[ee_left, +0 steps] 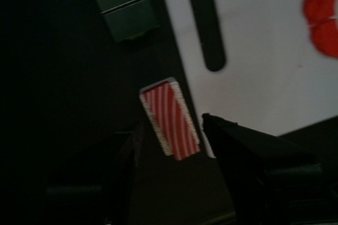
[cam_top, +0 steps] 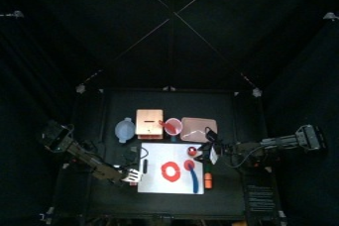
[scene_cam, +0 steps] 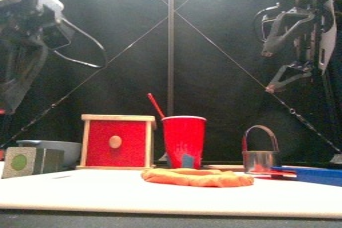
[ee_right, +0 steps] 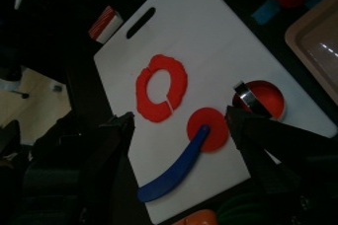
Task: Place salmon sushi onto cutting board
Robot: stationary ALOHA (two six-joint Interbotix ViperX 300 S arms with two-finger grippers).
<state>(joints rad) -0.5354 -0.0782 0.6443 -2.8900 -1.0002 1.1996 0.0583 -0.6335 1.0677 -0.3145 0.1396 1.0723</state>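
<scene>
Hovering with its jaws spread wide, the left gripper (ee_left: 185, 155) hangs just over the sushi (ee_left: 171, 118), a small red-striped piece lying on the black table (ee_left: 53, 101) just off the board's (ee_left: 264, 61) handle end, not on it. The right gripper (ee_right: 179, 135) waits over the board's far end, jaws also apart and holding nothing. The likely trouble: the sushi lies flat and low, so jaws closing too high or off-centre could pinch a corner and flick it away, or skid it along the table.
</scene>
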